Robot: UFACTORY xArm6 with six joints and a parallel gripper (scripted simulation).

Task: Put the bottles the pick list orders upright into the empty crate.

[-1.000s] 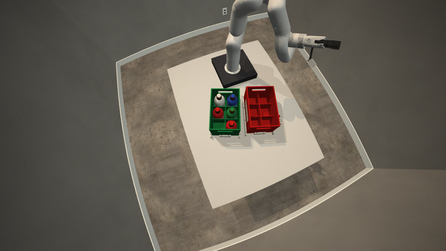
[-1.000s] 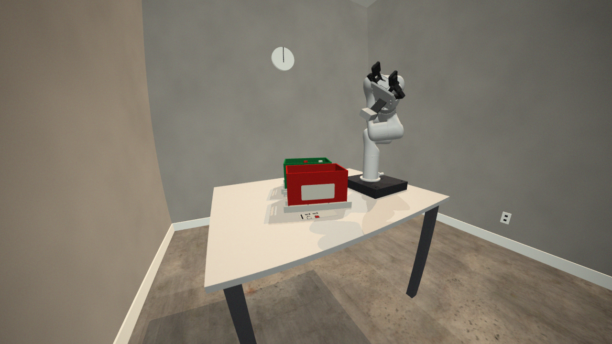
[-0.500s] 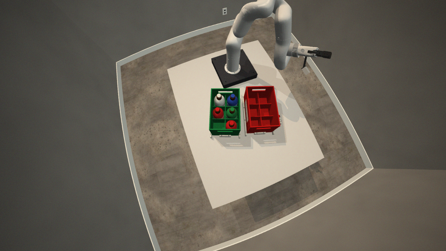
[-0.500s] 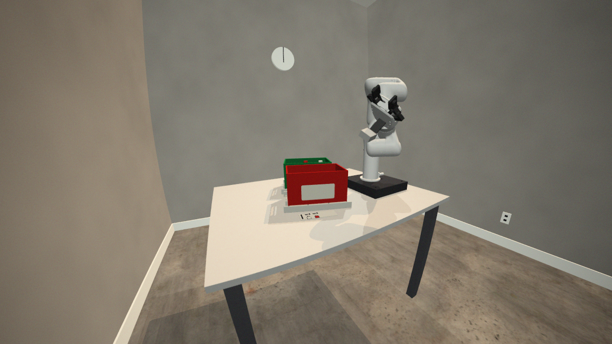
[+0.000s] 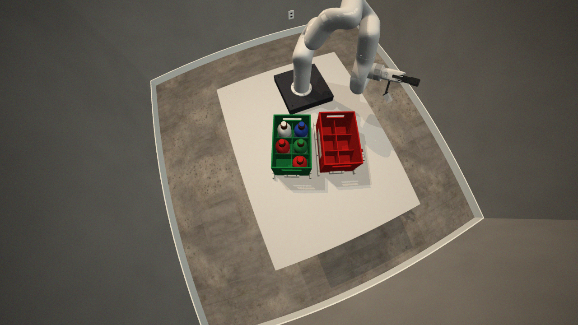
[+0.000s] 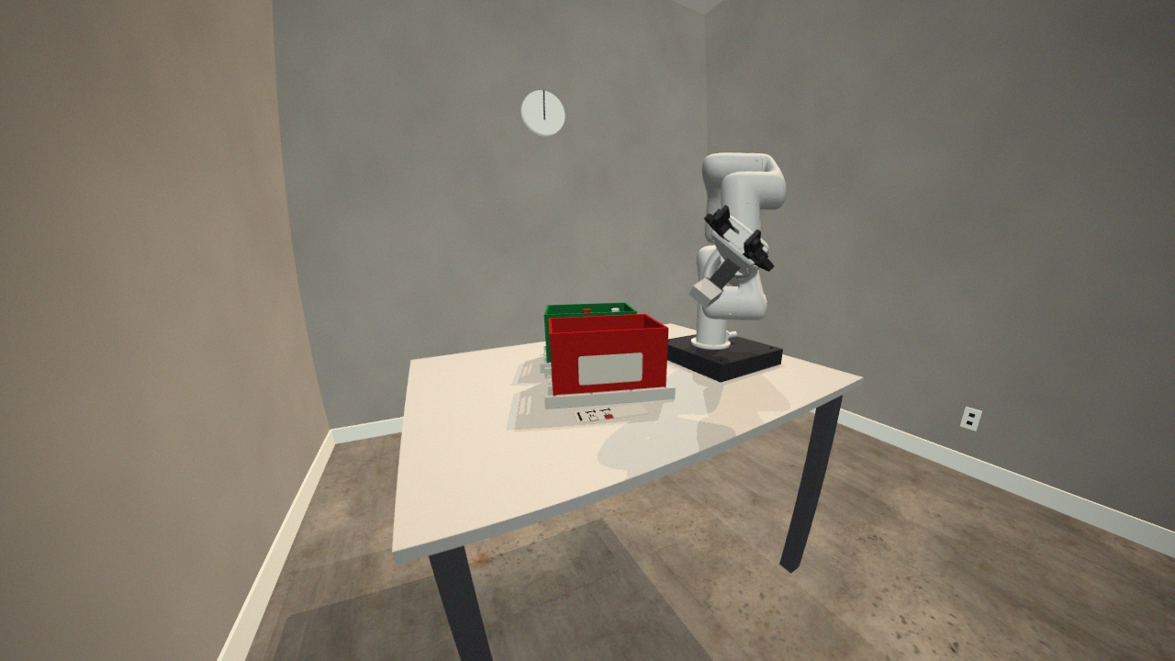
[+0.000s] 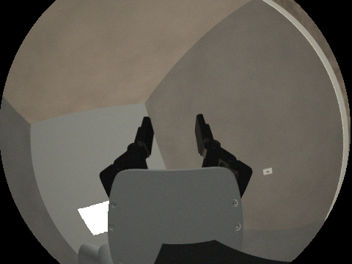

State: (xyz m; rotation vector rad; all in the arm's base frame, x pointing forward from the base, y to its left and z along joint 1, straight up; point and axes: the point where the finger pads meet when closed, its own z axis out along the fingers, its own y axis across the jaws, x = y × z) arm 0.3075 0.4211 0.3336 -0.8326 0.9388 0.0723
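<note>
Bare grey-walled test room, wall clock (image 6: pixel 542 111), lone table (image 6: pixel 493 460)
</note>
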